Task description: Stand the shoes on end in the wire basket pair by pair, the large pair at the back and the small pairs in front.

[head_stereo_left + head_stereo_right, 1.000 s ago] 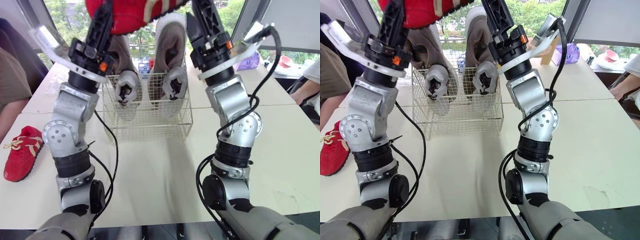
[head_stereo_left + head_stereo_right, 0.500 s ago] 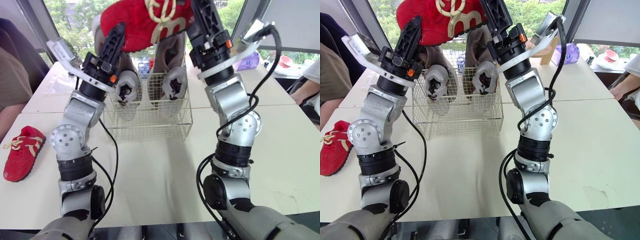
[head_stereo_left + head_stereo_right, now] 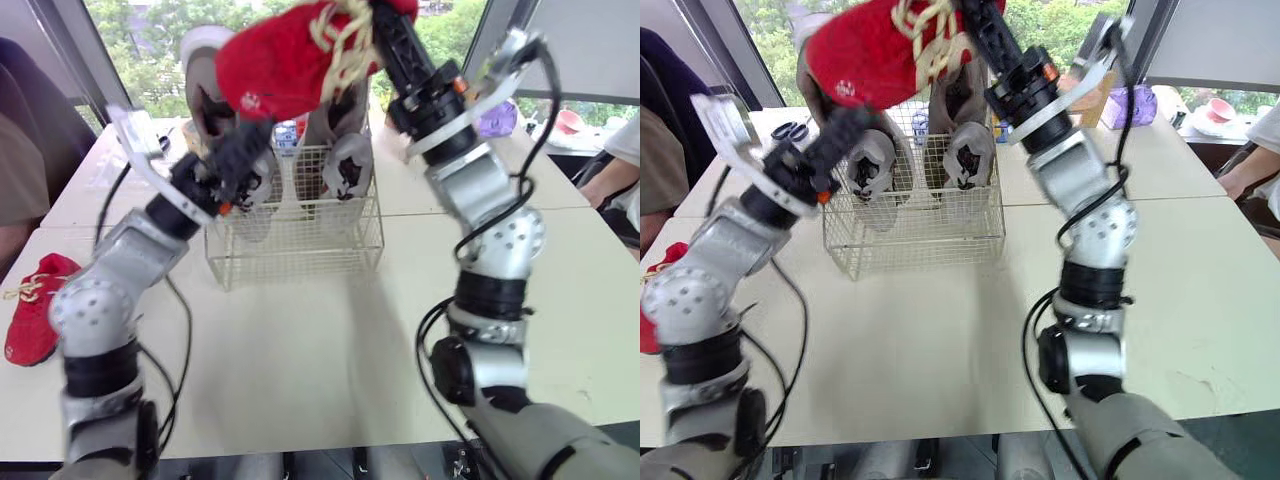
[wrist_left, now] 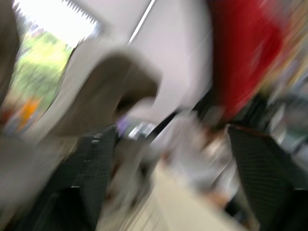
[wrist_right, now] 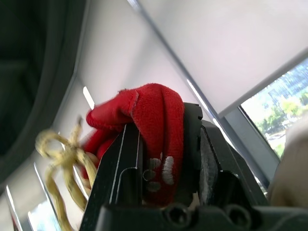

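A red shoe (image 3: 285, 65) with yellow laces hangs high above the wire basket (image 3: 295, 235), and my right gripper (image 5: 163, 120) is shut on its fabric edge. My left gripper (image 3: 243, 148) is lower, in front of the basket's left side, open with nothing between its fingers (image 4: 94, 163). A large grey pair stands on end in the back of the basket, one shoe on the left (image 3: 255, 175) and one on the right (image 3: 347, 165). The matching red shoe (image 3: 30, 310) lies on the table at the far left.
A person sits at the left table edge (image 3: 20, 160) and another at the far right (image 3: 620, 150). A purple object (image 3: 497, 118) and a pink bowl (image 3: 570, 122) stand on the table behind my right arm. Bare tabletop (image 3: 300, 350) lies in front of the basket.
My left gripper has opened, let go of the red shoe and dropped toward the basket's left front. The right gripper has shut on the shoe and holds it alone, tilted.
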{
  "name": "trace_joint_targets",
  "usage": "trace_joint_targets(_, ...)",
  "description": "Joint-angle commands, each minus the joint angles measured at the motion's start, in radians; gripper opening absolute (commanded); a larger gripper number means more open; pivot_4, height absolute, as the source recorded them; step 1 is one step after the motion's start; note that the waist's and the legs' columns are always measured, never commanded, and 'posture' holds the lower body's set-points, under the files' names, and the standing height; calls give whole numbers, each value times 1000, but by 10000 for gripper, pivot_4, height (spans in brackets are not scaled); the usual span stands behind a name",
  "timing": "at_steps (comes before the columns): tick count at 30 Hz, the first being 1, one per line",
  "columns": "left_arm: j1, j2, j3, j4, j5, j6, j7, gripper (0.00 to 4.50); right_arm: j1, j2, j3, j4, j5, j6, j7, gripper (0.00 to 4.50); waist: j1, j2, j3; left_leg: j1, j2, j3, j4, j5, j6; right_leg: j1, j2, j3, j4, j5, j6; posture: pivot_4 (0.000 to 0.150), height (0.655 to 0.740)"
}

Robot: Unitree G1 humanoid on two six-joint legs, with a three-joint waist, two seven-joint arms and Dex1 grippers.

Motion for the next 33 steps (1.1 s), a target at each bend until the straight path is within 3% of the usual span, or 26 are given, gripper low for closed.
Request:
trace_joint_targets(1,117,99,31,-157,51,33,12,35930,-54,-175,39,70,-113,5,257,9604,0,0,0,0,0,0,0,0,0,0,0,0,-1,-2,-3,1500,7400)
trace_joint_targets(5,268,161,91,-233,17,24,-3,35930,-79,-382,193,145,-300,-10,585,9604,-3,0,0,1,1,1,0,0,0,1,0,0,-1,-3,-4,1500,7400)
trace_joint_targets(8,341,184,102,-260,28,15,-25,35930,-96,-451,289,192,-422,-54,752,9604,-4,0,0,1,1,2,-1,0,0,0,0,0,-1,-4,-7,1500,7400)
trace_joint_targets(19,397,158,72,-265,33,-36,-27,35930,-38,-392,419,283,-740,-337,904,9604,3,0,0,1,1,2,-1,0,0,0,-1,0,-2,-4,-7,1500,7400)
trace_joint_targets(23,377,172,69,-242,40,-32,-44,35930,17,-367,434,248,-767,-354,927,9604,1,0,0,1,1,1,-1,0,0,0,-1,0,-1,-4,-7,1500,7400)
trace_joint_targets(30,356,220,109,-184,21,-13,-10,36348,50,-367,419,214,-804,-363,926,43538,1,0,0,1,1,1,-1,0,0,0,-1,0,-1,-4,-7,1500,7400)
trace_joint_targets(33,350,288,128,-166,78,30,67,36348,27,-390,390,173,-763,-284,929,44353,1,0,0,1,1,1,-1,-1,0,0,-1,0,-1,-4,-7,1500,7400)
